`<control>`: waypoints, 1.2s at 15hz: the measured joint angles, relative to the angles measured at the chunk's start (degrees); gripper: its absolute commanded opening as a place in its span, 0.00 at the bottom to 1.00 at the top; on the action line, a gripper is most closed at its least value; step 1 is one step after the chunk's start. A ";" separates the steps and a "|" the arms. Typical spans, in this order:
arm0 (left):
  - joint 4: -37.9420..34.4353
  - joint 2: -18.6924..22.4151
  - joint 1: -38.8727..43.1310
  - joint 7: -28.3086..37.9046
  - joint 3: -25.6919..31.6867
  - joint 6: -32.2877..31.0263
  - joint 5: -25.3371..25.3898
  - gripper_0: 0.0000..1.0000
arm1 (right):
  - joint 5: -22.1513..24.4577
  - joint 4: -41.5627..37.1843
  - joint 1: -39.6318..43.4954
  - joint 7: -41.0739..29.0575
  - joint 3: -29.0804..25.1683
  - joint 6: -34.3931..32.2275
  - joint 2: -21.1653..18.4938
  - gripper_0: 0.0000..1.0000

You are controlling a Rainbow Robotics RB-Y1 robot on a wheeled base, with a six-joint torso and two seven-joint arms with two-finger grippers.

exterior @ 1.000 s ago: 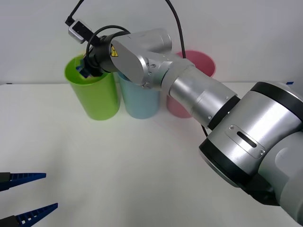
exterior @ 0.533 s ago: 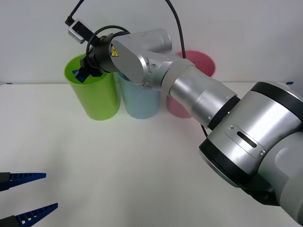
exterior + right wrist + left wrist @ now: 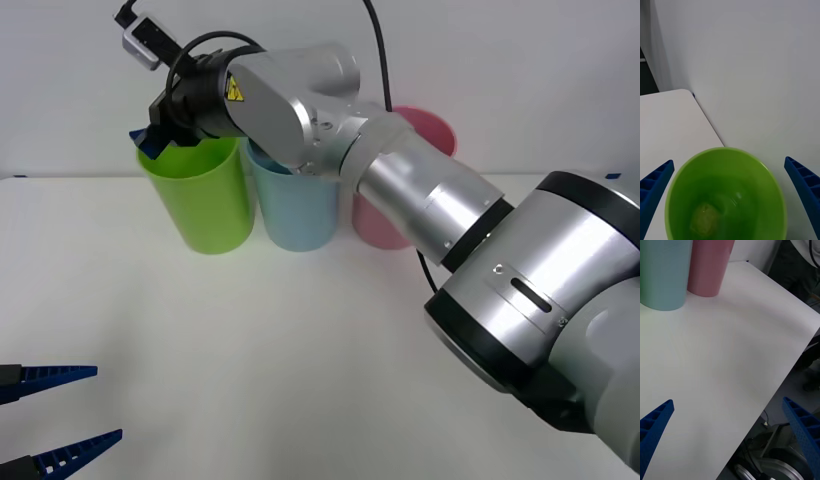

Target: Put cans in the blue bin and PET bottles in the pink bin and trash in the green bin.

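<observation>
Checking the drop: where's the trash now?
The trash lies at the bottom of the green bin, leftmost of the three bins, directly below the open right claw.

Illumination is bright, even and diffuse. Shadows on the white table (image 3: 300, 350) are faint. The green bin (image 3: 726, 195) interior shows small glare spots.

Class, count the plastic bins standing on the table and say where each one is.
3, in a row at the table's far edge: the green bin on the left, the blue bin in the middle, the pink bin on the right.

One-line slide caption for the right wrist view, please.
Open right gripper hovers above the green bin, the trash lying at its bottom.
</observation>
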 measured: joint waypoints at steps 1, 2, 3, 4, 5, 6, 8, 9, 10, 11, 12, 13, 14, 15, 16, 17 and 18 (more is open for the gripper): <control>0.00 0.00 0.00 0.00 0.00 0.00 0.00 1.00 | -0.68 -4.22 1.73 -0.04 -0.98 -1.45 -1.93 1.00; 0.00 0.00 0.00 0.00 0.00 0.00 0.00 1.00 | -1.77 -8.49 4.23 0.09 -1.83 -1.90 -3.70 1.00; 0.00 0.00 0.00 0.00 0.00 0.00 0.00 1.00 | -3.39 -13.12 7.10 0.33 -2.27 -1.98 -5.89 1.00; 0.00 0.00 0.00 0.00 0.00 0.00 0.00 1.00 | -4.78 -18.17 10.28 0.59 -2.41 -1.99 -8.54 1.00; 0.00 0.00 0.00 0.00 0.00 0.00 0.00 1.00 | -5.56 -22.93 13.43 0.82 -2.45 -2.00 -10.99 1.00; 0.00 0.00 0.00 0.00 0.00 0.00 0.00 1.00 | -6.35 -27.83 17.09 1.04 -2.55 -2.00 -13.26 1.00; 0.00 0.00 0.00 0.00 0.00 0.00 0.00 1.00 | -8.07 -37.18 24.86 1.67 -3.50 -2.01 -17.26 1.00; 0.00 0.00 0.00 0.00 0.00 0.00 0.00 1.00 | -9.06 -41.89 29.01 2.20 -4.39 -2.01 -19.00 1.00; 0.00 0.00 0.00 0.00 0.00 0.00 0.00 1.00 | -10.02 -46.23 33.24 3.07 -5.55 -2.01 -20.28 1.00; 0.00 0.00 0.00 0.00 0.00 0.00 0.00 1.00 | -10.73 -49.65 37.13 4.80 -6.93 -2.12 -20.77 1.00; 0.00 0.00 0.00 0.00 0.00 0.00 0.00 1.00 | -12.65 -52.37 41.30 7.86 -9.20 -3.32 -20.82 1.00; 0.00 0.00 0.00 0.00 0.00 0.00 0.00 1.00 | -15.67 -54.07 44.63 11.44 -11.74 -5.36 -20.80 1.00; 0.00 0.00 0.00 0.00 0.00 0.00 0.00 1.00 | -18.93 -55.12 47.13 15.38 -14.21 -7.32 -20.76 1.00; 0.00 0.00 0.00 0.00 0.00 0.00 0.00 1.00 | -22.22 -55.63 49.60 20.03 -16.50 -9.48 -20.71 1.00; 0.00 0.00 0.00 0.00 0.00 0.00 0.00 1.00 | -25.48 -55.77 52.03 24.41 -18.61 -11.72 -20.70 1.00; 0.00 0.00 0.00 0.00 0.00 0.00 0.00 1.00 | -28.05 -55.80 53.77 27.78 -20.24 -13.67 -20.66 1.00; 0.00 0.00 0.00 0.00 0.00 0.00 0.00 1.00 | -30.13 -55.78 55.53 30.97 -21.70 -15.54 -20.56 1.00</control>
